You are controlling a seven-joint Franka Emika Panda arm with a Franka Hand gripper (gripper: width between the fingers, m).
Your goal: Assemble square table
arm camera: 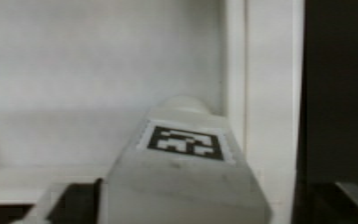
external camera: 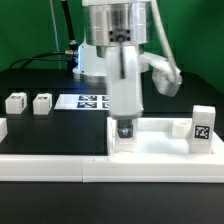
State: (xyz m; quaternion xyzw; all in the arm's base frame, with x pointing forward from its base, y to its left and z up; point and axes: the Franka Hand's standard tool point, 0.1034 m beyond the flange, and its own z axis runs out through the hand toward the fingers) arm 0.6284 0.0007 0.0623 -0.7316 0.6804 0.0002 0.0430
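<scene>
The square table's white slab (external camera: 160,147) lies at the front, toward the exterior view's right. One tagged leg (external camera: 203,123) stands upright at its right corner. A second leg (external camera: 123,142) stands at the slab's left corner, right under my gripper (external camera: 125,130). In the wrist view this leg (arm camera: 185,150) shows its tag and sits between my gripper's (arm camera: 204,202) dark fingers (arm camera: 73,200); a gap shows beside it, so the jaws are open astride it. The slab (arm camera: 87,80) fills the view behind it. Two more leg blocks (external camera: 15,101) (external camera: 41,102) rest on the black table at the left.
The marker board (external camera: 92,100) lies flat behind the slab. A long low white border wall (external camera: 60,168) runs along the front edge. Another white piece (external camera: 3,128) shows at the exterior view's far left edge.
</scene>
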